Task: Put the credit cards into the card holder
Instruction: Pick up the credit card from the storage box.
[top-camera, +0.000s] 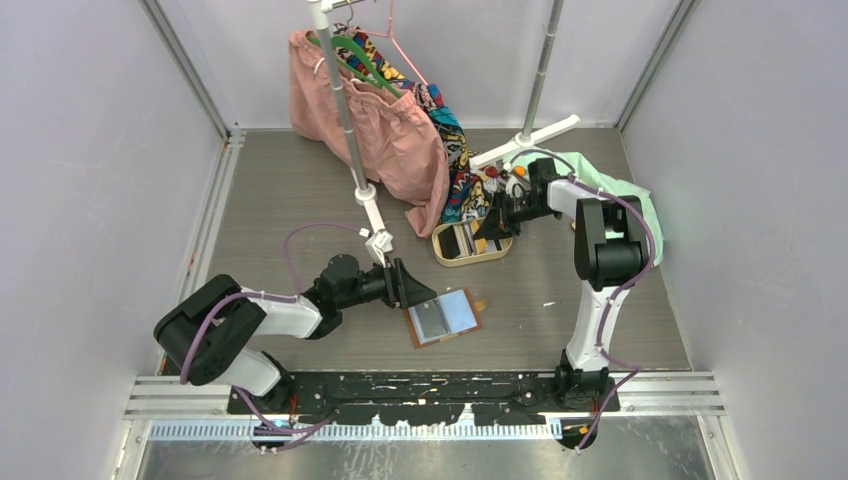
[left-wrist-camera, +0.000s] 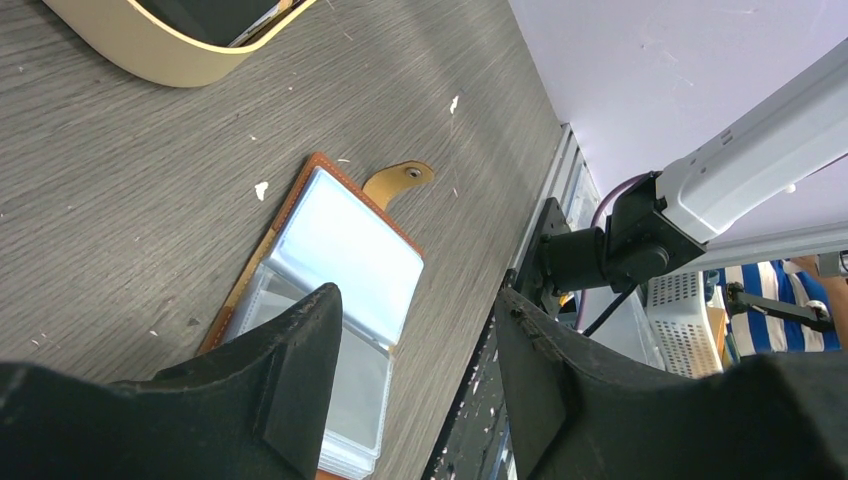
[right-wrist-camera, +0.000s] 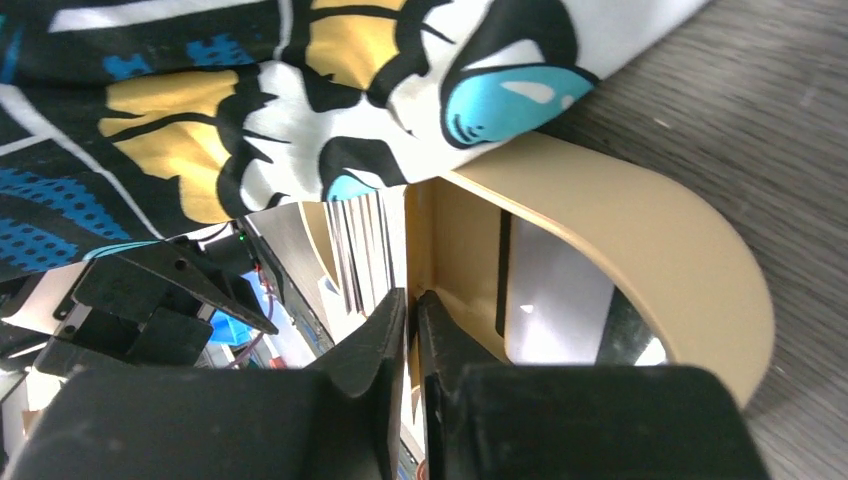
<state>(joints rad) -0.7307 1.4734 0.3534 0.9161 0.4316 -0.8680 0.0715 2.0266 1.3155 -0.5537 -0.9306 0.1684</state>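
Right gripper (right-wrist-camera: 410, 300) pinches yellow credit card (right-wrist-camera: 412, 240); left gripper (left-wrist-camera: 418, 298) spread over card holder (left-wrist-camera: 350, 250)

No text, brand, number or sign can be read in any view; the card holder (left-wrist-camera: 345, 255) shows plain clear pockets. The printed cloth (right-wrist-camera: 250, 90) bears a cartoon pattern; the credit cards (top-camera: 462, 240) are too small to read.
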